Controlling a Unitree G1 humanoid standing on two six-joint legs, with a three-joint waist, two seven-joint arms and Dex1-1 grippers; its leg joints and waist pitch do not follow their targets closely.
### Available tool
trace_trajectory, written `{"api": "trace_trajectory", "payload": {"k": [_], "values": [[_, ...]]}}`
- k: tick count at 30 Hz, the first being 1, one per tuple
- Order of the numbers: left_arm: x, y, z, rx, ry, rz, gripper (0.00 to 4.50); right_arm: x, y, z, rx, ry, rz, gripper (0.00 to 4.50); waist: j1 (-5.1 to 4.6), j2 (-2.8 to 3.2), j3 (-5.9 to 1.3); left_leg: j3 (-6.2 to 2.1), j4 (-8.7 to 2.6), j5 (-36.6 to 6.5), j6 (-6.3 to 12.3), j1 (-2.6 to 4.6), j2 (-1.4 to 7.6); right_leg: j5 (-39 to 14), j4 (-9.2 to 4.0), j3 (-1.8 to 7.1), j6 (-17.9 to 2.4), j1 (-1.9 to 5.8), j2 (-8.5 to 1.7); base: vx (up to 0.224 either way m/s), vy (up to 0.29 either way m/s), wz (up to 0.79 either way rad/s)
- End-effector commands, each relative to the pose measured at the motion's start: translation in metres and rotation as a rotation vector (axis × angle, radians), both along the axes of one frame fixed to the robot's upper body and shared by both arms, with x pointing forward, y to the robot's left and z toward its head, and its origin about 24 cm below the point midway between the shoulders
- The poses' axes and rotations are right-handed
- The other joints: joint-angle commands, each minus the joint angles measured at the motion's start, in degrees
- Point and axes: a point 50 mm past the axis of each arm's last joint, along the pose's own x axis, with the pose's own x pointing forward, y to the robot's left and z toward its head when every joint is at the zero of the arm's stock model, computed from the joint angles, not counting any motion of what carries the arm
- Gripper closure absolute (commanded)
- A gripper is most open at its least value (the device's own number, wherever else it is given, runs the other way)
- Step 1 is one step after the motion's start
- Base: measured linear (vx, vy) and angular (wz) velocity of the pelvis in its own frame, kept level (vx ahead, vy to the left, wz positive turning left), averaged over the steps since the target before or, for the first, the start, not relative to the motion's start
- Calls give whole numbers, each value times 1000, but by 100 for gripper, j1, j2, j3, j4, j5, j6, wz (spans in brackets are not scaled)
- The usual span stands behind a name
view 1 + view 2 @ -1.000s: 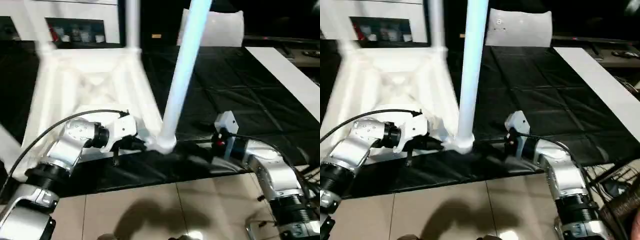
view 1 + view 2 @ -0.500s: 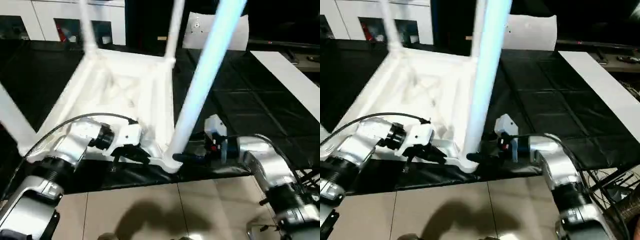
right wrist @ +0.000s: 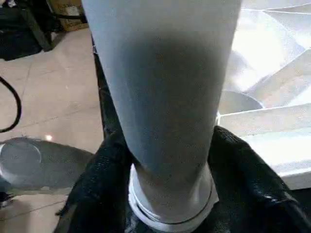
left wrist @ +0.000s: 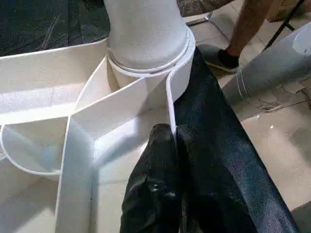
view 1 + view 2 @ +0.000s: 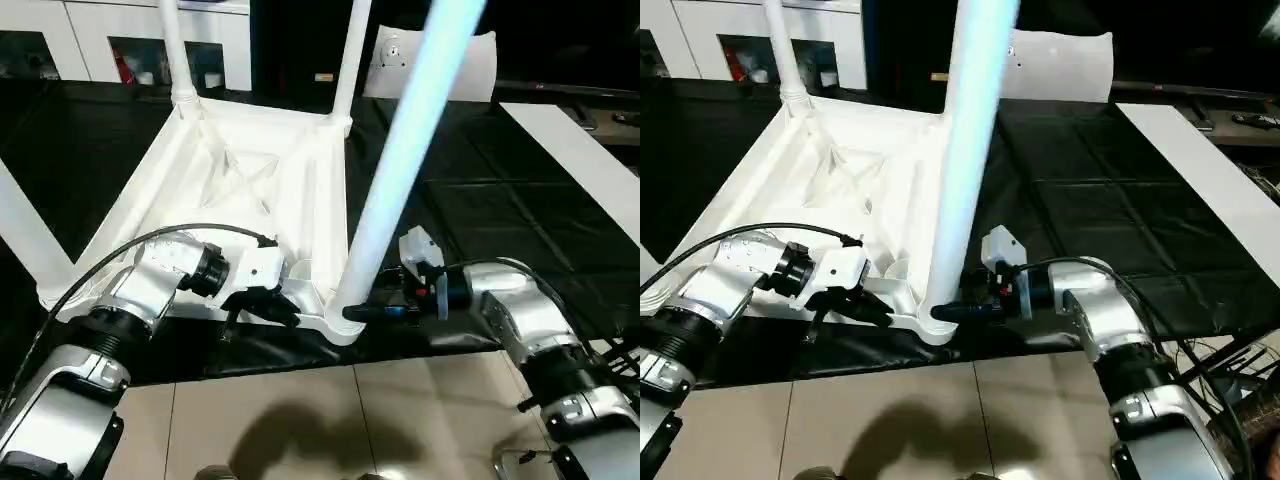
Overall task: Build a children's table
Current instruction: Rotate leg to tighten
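Right gripper (image 5: 352, 313) clasping leg (image 5: 400, 160), forearm level

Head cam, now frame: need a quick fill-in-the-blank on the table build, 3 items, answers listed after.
1. The tabletop lies with its ribbed underside facing ____.
2. The right gripper has its fingers on either side of the near leg, close to the ____ it stands in.
3. The left gripper, fingers ____, rests at the tabletop's rim.

Missing words: up; corner socket; shut
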Motion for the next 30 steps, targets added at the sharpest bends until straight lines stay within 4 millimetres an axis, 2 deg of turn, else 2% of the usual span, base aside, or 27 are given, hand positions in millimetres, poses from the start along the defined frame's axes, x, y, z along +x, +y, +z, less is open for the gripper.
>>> {"api": "trace_trajectory", "payload": {"k": [1, 8, 9, 10, 12, 14, 15, 17, 18, 20, 21, 23, 25, 26, 27, 30], "values": [[-11, -7, -18, 113, 71, -109, 450, 1, 0, 1, -18, -5, 14, 254, -32, 34, -314, 150, -319, -816, 362, 2, 25, -441, -361, 232, -1362, 301, -301, 0, 0, 0], [-8, -5, -20, 122, 59, -75, 450, -3, 2, -3, -14, 12, 37, 260, -29, 56, -313, 149, -323, -891, 331, 7, 24, -474, -371, 233, -1359, 297, -297, 0, 0, 0], [-6, -5, -20, 106, 55, -36, 450, -4, 2, -4, -4, 18, 33, 260, -29, 53, -311, 147, -326, -903, 325, 3, 24, -500, -371, 232, -1358, 302, -299, 0, 0, 0], [-4, -6, -20, 94, 53, -7, 450, -5, 3, -4, 8, 24, 27, 260, -23, 83, -304, 145, -331, -936, 310, 12, 29, -500, -380, 233, -1368, 292, -300, 0, 0, 0], [0, -7, -19, 68, 43, 55, 450, -7, 5, -6, 31, 38, 2, 260, -5, 86, -298, 148, -333, -989, 301, 18, 30, -578, -384, 237, -1368, 291, -298, 0, 0, 0], [1, -7, -19, 57, 38, 82, 450, -7, 6, -7, 38, 42, -14, 260, 23, 79, -280, 150, -344, -1139, 263, 35, 36, -856, -424, 238, -1318, 270, -305, 0, 0, 0], [5, -9, -18, 15, 29, 156, 450, -7, 9, -10, 43, 43, -77, 260, 16, 102, -268, 154, -363, -1246, 211, 32, 39, -1018, -439, 247, -1275, 257, -305, 0, 0, 0], [11, -14, -17, -73, 27, 285, 450, -7, 15, -18, 38, 54, -210, 260, 24, 83, -226, 129, -401, -1497, 41, 23, 20, -1794, -505, 232, -1011, 245, -315, 0, 0, 0], [12, -17, -16, -110, 23, 347, 450, -5, 21, -25, 33, 66, -311, 260, 19, 108, -229, 119, -404, -1589, 1, 36, 14, -2048, -526, 233, -933, 232, -329, 0, 0, 0], [14, -21, -16, -132, 20, 397, 450, -4, 28, -29, 41, 87, -380, 260, -35, 74, -216, 94, -419, -1824, -71, 32, -2, -2676, -591, 222, -696, 199, -328, -53, -1, -5], [16, -25, -15, -156, 15, 450, 450, -3, 37, -32, 67, 119, -446, 260, -83, 91, -206, 76, -429, -1876, -89, 17, -11, -2906, -614, 219, -587, 189, -332, -55, 2, -5], [19, -34, -14, -197, 10, 538, 450, 1, 55, -33, 104, 160, -544, 260, -195, 90, -197, 53, -438, -1961, -118, -5, -14, -3113, -645, 205, -503, 159, -334, 0, 0, 0], [24, -43, -11, -244, 7, 623, 450, 3, 70, -32, 120, 182, -607, 260, -250, 68, -202, 41, -441, -1994, -86, -14, -25, -3204, -682, 183, -437, 161, -332, 0, 0, 0], [27, -47, -9, -262, -2, 660, 450, 5, 77, -32, 119, 193, -649, 260, -267, 100, -205, 38, -453, -1968, -64, -8, -16, -3080, -686, 186, -453, 158, -330, 0, 0, 0], [27, -47, -9, -262, -2, 660, 450, 5, 77, -32, 119, 193, -649, 260, -282, 97, -205, 48, -455, -1957, -47, -10, -18, -2990, -687, 191, -470, 151, -318, 0, 0, 0], [35, -59, -2, -298, -44, 761, 450, 13, 94, -30, 111, 219, -788, 260, -329, 90, -200, 59, -440, -2045, -53, 25, -35, -2956, -694, 204, -491, 103, -305, 0, 0, 0]]}}
